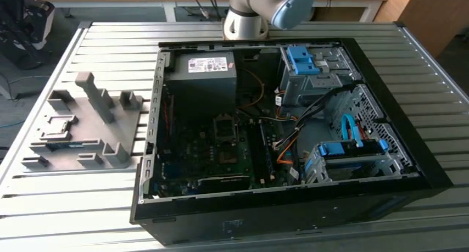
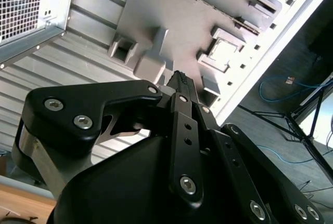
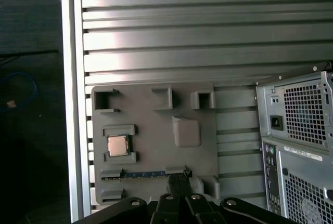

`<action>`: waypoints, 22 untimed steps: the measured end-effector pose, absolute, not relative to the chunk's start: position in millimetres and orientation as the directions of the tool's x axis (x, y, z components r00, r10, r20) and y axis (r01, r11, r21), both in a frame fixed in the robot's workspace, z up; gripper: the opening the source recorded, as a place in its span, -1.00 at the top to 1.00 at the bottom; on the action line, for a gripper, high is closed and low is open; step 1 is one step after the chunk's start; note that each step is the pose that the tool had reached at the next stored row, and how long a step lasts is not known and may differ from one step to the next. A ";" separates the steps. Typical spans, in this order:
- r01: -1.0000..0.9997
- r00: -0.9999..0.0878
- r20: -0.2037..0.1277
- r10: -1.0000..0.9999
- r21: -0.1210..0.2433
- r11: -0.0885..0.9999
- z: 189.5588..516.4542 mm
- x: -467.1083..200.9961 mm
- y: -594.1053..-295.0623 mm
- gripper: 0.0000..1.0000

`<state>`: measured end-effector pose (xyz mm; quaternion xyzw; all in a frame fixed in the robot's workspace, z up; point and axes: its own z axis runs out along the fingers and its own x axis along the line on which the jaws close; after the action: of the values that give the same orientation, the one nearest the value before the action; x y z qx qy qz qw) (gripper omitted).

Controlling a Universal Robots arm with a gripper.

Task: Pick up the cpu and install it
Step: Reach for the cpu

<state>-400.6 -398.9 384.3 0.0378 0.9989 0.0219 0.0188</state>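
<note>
The cpu [image 3: 118,145] is a small silver-grey square lying flat in a bracketed pocket of the grey fixture tray [image 3: 156,109], close to the table's edge. It also lies in that pocket in the second wrist view, cpu [image 2: 225,51]. My gripper [image 3: 178,180] hangs high above the tray with its black fingers together and nothing between them. Its tip is over the tray's rim by the memory stick slot, to one side of the cpu. The same tip, gripper [image 2: 179,77], points down at the tray. The open computer case [image 1: 278,126] lies on the table with the motherboard socket [image 1: 224,126] exposed.
The fixture tray [image 1: 88,126] sits at the exterior view's left of the case, with upright posts and a blue memory stick [image 3: 145,173] in a slot. The power supply [image 1: 201,71], drive cages [image 1: 315,71] and cables crowd the case. The slatted table [image 1: 110,43] ends near the tray.
</note>
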 end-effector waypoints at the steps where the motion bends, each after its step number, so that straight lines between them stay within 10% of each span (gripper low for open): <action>1: 0.075 -0.996 -0.036 0.076 0.045 0.996 384.2 -402.7 -398.9 0.80; 22: 0.075 -0.996 -0.036 0.076 0.045 0.996 383.3 -424.3 -398.9 0.80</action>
<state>-424.3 -398.9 383.3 0.0377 0.9989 0.0219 0.0188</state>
